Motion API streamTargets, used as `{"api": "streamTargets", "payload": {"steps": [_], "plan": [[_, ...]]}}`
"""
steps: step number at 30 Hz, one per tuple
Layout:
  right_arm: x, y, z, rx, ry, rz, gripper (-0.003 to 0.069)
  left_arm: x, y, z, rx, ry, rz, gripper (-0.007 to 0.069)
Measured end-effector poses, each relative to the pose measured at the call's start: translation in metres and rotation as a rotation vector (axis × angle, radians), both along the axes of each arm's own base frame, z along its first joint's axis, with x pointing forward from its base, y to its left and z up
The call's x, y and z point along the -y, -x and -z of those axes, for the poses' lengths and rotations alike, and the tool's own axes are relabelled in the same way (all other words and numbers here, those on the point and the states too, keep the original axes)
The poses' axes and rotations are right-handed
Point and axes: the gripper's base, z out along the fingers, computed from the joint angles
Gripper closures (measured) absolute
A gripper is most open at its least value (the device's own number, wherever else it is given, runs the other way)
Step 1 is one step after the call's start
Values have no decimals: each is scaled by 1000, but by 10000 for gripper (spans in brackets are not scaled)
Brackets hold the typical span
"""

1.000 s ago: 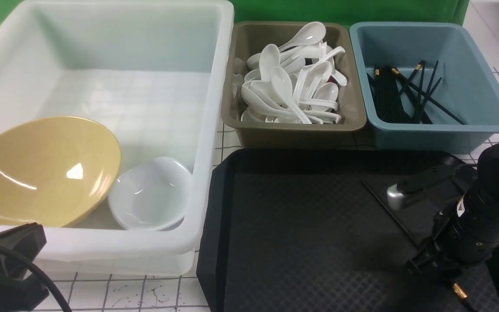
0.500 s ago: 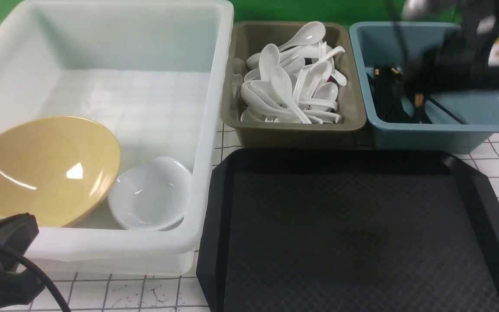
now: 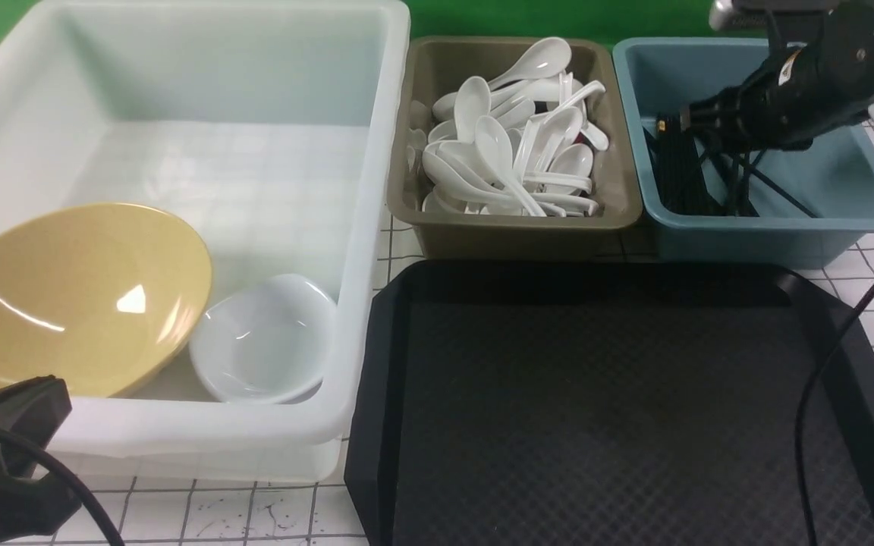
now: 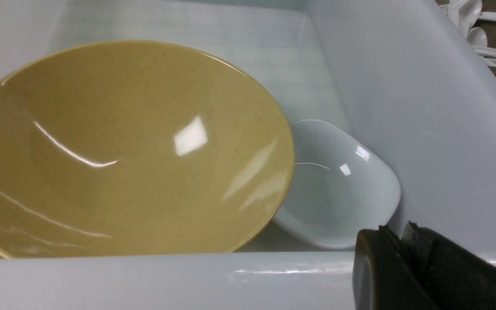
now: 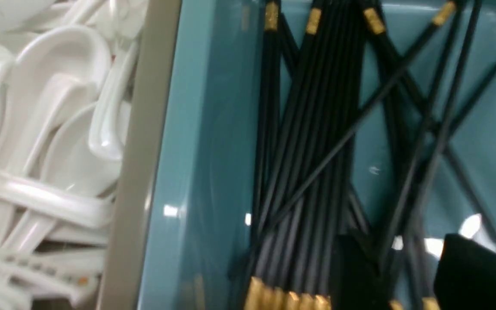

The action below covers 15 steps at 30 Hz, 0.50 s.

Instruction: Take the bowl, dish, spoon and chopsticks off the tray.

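The black tray (image 3: 596, 409) has nothing on it. The yellow bowl (image 3: 80, 296) leans inside the white tub, and the white dish (image 3: 262, 337) sits beside it. White spoons (image 3: 509, 144) fill the olive bin; I cannot tell which is the task's spoon. Black chopsticks (image 3: 680, 174) lie in the blue bin. My right gripper (image 3: 699, 121) hovers over that bin, open. In the right wrist view two chopsticks (image 5: 439, 142) run loosely through the gap of the right gripper (image 5: 407, 267). My left gripper (image 4: 396, 232) is shut and empty at the tub's near wall.
The white tub (image 3: 376, 152) stands left of the tray. The olive bin (image 3: 513, 227) and the blue bin (image 3: 847, 174) sit side by side behind the tray. A black cable (image 3: 824, 379) hangs over the tray's right edge.
My right arm rose from the tray's right side, carrying the chopsticks back to the blue bin. Its jaws have since parted. The left arm barely moved.
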Motion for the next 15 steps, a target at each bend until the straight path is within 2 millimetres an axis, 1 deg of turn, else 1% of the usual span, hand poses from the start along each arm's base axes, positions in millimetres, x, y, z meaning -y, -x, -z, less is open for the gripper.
{"api": "streamTargets", "payload": {"steps": [1,2,4,5,6,7,8,9,10,11,12,13,14,15], "plan": [[1,7,-13,17,4,-4,342,0,0,0,0,0,0,589],[1,20,-34,54,14,-22,352,0,0,0,0,0,0,589],[0,35,-54,100,24,-47,372,0,0,0,0,0,0,589],[-4,65,-86,197,42,-101,414,0,0,0,0,0,0,589],[-8,93,-106,271,56,-146,462,0,0,0,0,0,0,589],[-11,117,-119,334,61,-184,508,0,0,0,0,0,0,589],[-15,136,-127,383,59,-217,546,0,0,0,0,0,0,589],[-16,160,-131,426,55,-245,584,0,0,0,0,0,0,589],[-15,169,-136,452,53,-250,595,0,0,0,0,0,0,589],[-12,199,-133,494,44,-275,617,0,0,0,0,0,0,589],[-11,207,-126,487,44,-281,620,0,0,0,0,0,0,589],[-6,235,-118,536,32,-294,622,0,0,0,0,0,0,589],[-4,248,-105,536,26,-300,622,0,0,0,0,0,0,589],[-1,259,-96,554,15,-299,622,0,0,0,0,0,0,589]]}}
